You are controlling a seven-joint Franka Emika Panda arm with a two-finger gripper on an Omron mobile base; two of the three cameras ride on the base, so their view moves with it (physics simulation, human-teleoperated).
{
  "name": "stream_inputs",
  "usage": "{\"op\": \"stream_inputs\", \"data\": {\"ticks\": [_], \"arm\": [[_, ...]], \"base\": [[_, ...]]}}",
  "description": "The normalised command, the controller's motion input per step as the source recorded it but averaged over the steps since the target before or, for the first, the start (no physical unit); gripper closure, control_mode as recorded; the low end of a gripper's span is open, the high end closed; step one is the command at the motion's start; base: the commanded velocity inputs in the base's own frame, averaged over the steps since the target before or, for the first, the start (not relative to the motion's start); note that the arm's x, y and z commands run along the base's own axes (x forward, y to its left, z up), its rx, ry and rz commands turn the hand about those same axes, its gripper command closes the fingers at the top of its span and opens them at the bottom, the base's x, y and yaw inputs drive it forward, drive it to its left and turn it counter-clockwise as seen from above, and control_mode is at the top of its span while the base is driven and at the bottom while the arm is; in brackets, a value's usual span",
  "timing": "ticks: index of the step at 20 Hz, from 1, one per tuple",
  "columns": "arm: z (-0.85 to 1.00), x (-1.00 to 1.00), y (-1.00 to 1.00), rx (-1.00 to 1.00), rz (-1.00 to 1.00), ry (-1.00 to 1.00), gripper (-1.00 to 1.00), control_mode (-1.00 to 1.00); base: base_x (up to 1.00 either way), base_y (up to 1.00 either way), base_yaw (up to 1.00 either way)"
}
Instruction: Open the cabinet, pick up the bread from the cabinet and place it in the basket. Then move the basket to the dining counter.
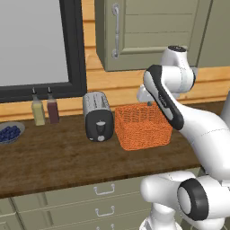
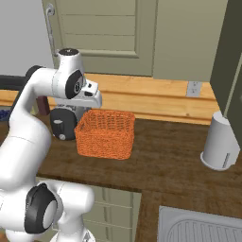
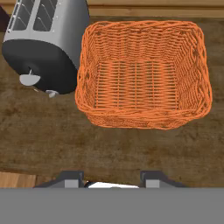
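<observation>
Basket: orange woven rectangular basket (image 3: 142, 72) sits on the dark wood-grain table (image 1: 54, 157), empty inside, no bread seen in it.
Left edge: black-and-silver toaster (image 1: 98, 117) just beside the basket, narrow gap.
Right side: bare tabletop out to a white cylindrical canister (image 2: 220, 141), well apart.
Front: strip of bare wood between the basket and the table edge.
Cabinet: olive-grey panelled wall cabinet (image 1: 148, 31) above, door shut, silver bar handle (image 1: 116, 30) at its left.
Arm: elbow bent, wrist pointing down high at the basket's front side.
Jaws: gripper (image 3: 111, 179) tips apart, nothing between them.
</observation>
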Motion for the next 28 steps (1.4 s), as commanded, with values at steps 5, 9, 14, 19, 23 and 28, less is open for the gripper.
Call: {"op": "stream_inputs", "data": {"ticks": [5,9,14,19,23,28], "arm": [[0.06,0.0,0.13,0.0,-0.03,-0.04,-1.0,-1.0],[0.76,0.03,0.27,0.03,-0.12,-0.3,-1.0,-1.0],[1.0,0.17,0.49,0.03,-0.15,-0.44,-1.0,-1.0],[1.0,0.13,0.61,-0.02,-0.12,-0.32,-1.0,-1.0],[0.93,0.25,0.3,-0.12,-0.1,-0.14,-1.0,-1.0],[0.53,0.45,0.12,-0.29,0.05,0.0,-1.0,-1.0]], "base": [[0.0,0.0,0.0],[0.0,0.0,0.0],[0.0,0.0,0.0],[0.0,0.0,0.0],[0.0,0.0,0.0],[0.0,0.0,0.0]]}}
